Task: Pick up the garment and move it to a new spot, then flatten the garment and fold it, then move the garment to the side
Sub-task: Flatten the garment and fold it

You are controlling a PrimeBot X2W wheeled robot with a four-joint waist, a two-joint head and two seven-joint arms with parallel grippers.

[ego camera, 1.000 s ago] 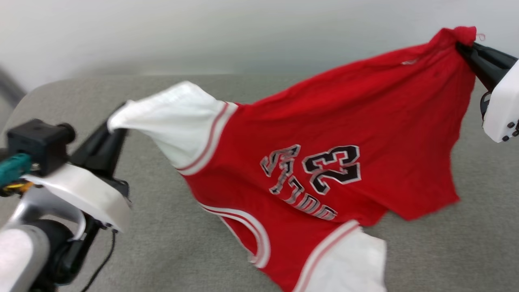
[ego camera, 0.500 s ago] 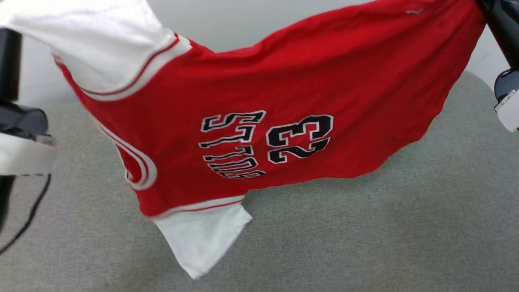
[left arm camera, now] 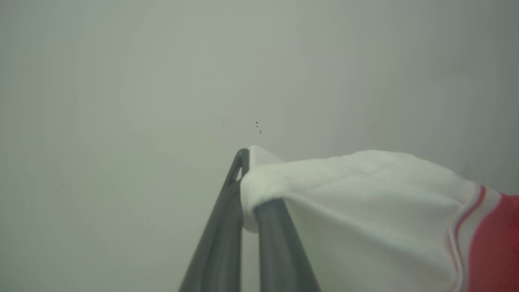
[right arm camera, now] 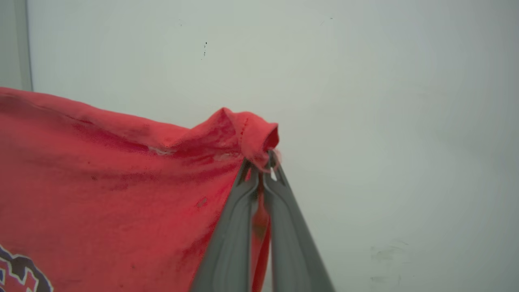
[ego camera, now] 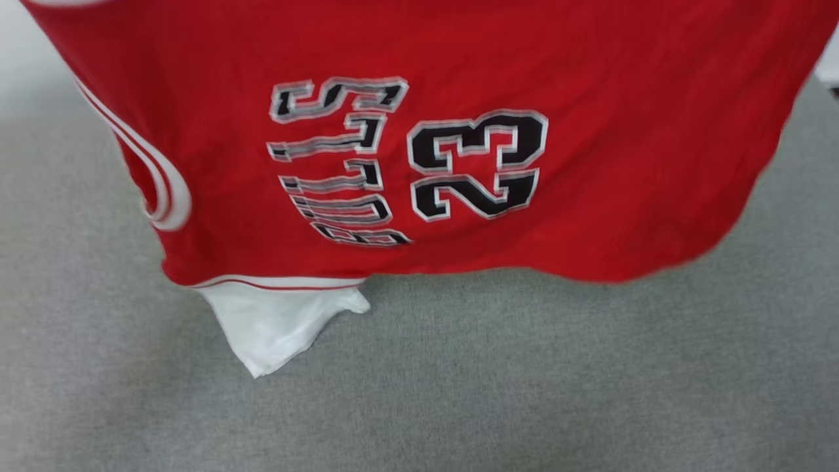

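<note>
Hanging garment (ego camera: 590, 164), top cut off, sleeve (left arm camera: 357, 194) clamped in left claw (left arm camera: 248, 174), corner in right claw (right arm camera: 260, 162).

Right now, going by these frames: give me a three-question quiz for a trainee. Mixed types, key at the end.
1. True or false: the garment lies folded flat.
2. What does the left pincer grip? A) the white sleeve B) the collar C) nothing
3. Fill in: the right pincer is shut on ___ fabric.

Key: 1 false, it hangs spread between both pincers; 2 A; 3 red.
</note>
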